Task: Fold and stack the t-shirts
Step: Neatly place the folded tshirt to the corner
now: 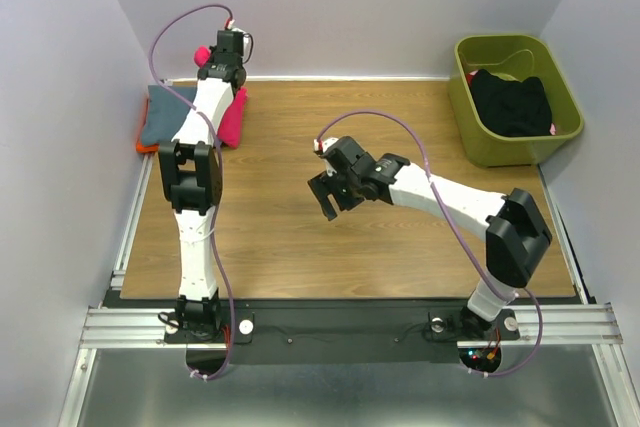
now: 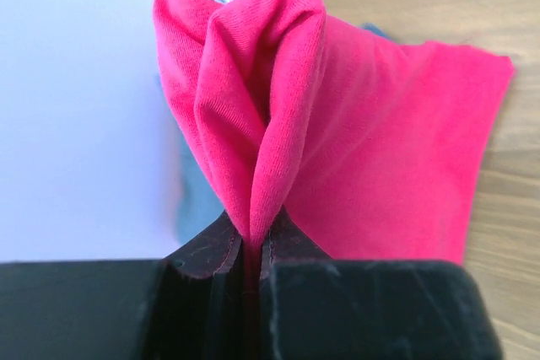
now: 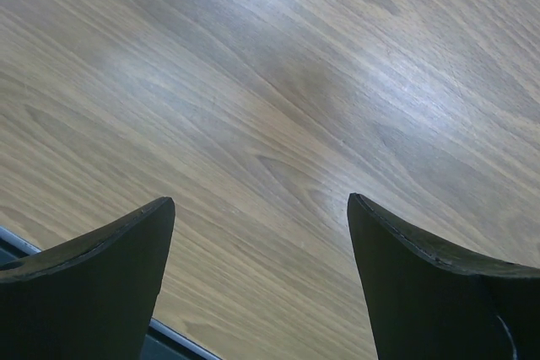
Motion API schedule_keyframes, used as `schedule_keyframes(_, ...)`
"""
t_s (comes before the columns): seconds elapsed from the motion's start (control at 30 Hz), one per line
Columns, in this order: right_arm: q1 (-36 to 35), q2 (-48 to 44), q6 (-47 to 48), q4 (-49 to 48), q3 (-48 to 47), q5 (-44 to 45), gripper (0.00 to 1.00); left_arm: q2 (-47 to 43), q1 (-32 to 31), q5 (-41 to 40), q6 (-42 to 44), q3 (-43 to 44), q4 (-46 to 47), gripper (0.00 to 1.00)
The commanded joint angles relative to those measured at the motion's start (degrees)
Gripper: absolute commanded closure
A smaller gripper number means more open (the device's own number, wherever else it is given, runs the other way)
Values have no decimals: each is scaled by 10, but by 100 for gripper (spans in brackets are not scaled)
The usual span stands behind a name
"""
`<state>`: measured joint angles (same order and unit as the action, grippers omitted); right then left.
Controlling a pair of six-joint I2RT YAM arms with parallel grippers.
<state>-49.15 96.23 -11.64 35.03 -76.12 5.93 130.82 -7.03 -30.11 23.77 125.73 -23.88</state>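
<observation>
Looking to 10 o'clock on the table (image 1: 300,237), you see the left gripper (image 2: 249,246) clamped on a bunched fold of the pink shirt (image 2: 371,141) by the grey shirt (image 1: 165,115), while the right gripper (image 3: 260,208) hangs, jaws apart, near centre.

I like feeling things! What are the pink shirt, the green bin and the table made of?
Pink shirt: soft matte knit cloth, by its fine ribs and floppy folds.
Green bin: probably smooth plastic, with a moulded rim and slight shine.
Table: wood or wood-look laminate; grain lines under a soft glare.
</observation>
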Motion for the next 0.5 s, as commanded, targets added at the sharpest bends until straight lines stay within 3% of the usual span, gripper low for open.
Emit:
schedule_keyframes(0.0, 1, 25, -14, 47, -55, -1, 11, -18, 9, -51, 65, 50, 27, 100)
schedule_keyframes(0.47, 1, 86, -2, 107, -132, 4, 11, -22, 51, -39, 78, 27, 53, 100)
